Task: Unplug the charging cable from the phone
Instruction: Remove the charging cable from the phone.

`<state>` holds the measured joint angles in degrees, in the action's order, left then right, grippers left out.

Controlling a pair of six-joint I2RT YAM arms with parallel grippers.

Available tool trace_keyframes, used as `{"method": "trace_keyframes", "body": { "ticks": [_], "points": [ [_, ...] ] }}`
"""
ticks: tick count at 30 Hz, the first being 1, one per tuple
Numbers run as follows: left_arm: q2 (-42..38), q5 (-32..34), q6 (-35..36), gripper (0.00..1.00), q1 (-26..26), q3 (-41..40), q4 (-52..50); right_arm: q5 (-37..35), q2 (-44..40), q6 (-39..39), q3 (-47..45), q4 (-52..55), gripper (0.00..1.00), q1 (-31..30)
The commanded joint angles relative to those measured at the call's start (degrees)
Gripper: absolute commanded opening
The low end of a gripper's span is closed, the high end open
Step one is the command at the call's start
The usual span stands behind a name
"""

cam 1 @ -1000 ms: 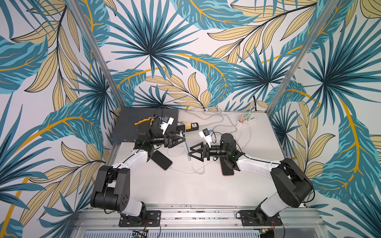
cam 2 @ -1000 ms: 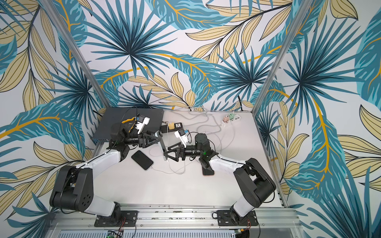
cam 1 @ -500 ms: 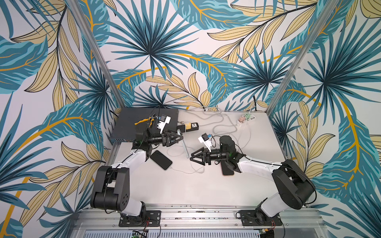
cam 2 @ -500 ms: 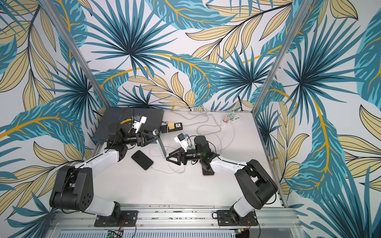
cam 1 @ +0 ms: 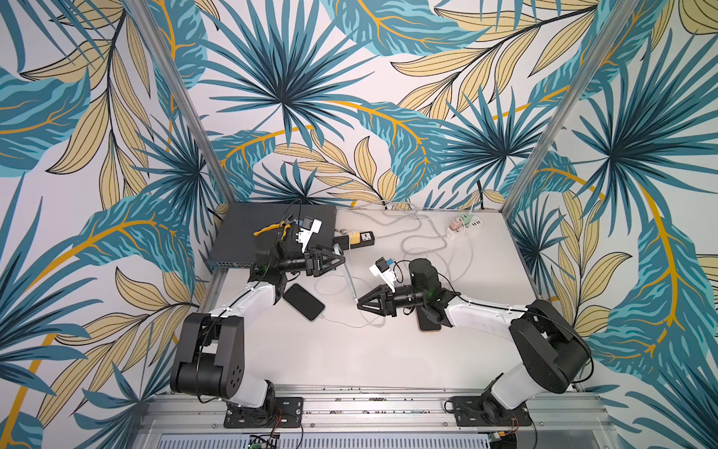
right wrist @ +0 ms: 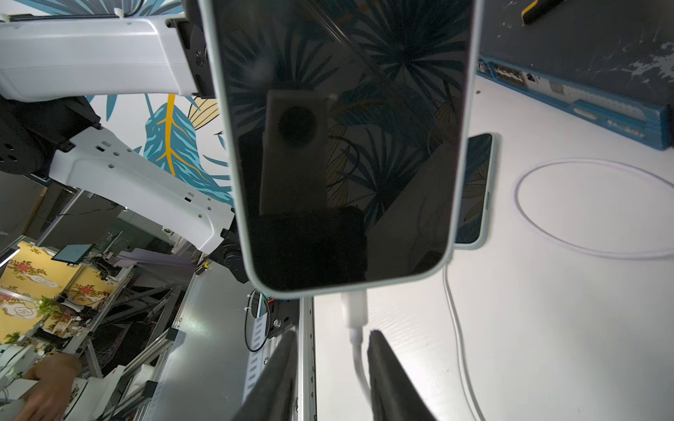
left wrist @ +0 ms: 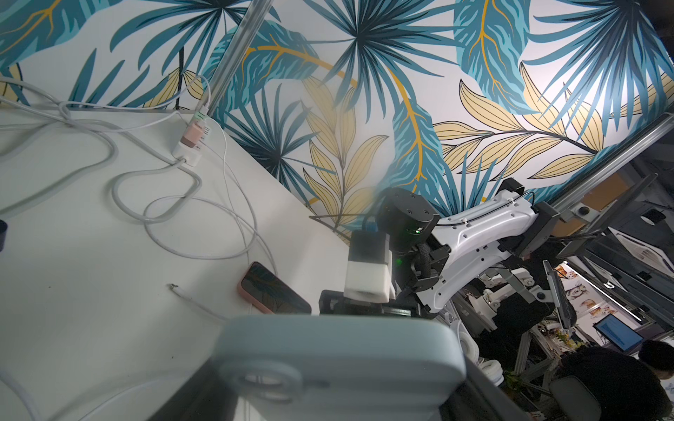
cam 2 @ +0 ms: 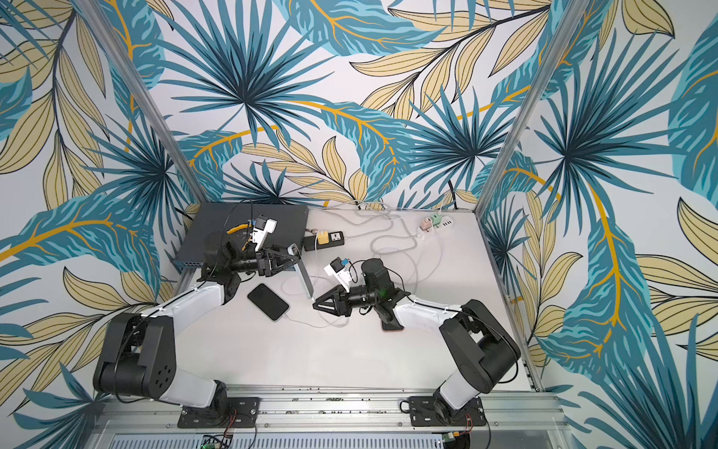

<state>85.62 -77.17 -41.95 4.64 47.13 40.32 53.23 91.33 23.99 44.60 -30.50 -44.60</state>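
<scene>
Leaf-patterned wallpaper (cam 1: 287, 101) in teal and sand closes me in on three sides, and an aluminium post (cam 1: 173, 85) rises from the far left corner of the white desk (cam 1: 349, 361). In that corner lies a dark grey network switch (cam 1: 248, 233) with yellow-handled pliers (cam 1: 268, 231) on top; the marks on its blue front are too small to read. Just beside it my left jaws are clamped on the phone (cam 2: 302, 272), a pale blue-cased one held on edge above the desk, its dark screen turned toward my right arm (cam 1: 485, 315). A second phone (cam 1: 303, 301) lies flat on the desk below it. Behind, a black power strip (cam 1: 355, 238) carries a yellow plug (cam 1: 353, 236). The charging cable (right wrist: 359, 361) sits in the held phone's lower end, and my right jaws stand slightly apart on either side of it, just behind its white connector (right wrist: 353, 310), with a gap showing beside the cable. Under my right arm rests a pink-cased phone (left wrist: 273, 291). At the far right, a white strip (cam 1: 476, 223) holds pink and green chargers (cam 1: 458, 224).
</scene>
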Motion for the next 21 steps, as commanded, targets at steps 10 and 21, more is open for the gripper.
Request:
{"method": "trace_keyframes", "body": {
  "ticks": [10,21],
  "points": [
    [-1.36,-0.17,-0.32,0.4,-0.51,0.33,2.27,-0.09,1.89,-2.28,-0.39,0.8,0.19,-1.1],
    [-1.44,-0.11,-0.49,0.4,-0.51,0.41,2.33,-1.63,2.86,-2.54,0.49,0.89,0.18,-2.5]
  ]
}}
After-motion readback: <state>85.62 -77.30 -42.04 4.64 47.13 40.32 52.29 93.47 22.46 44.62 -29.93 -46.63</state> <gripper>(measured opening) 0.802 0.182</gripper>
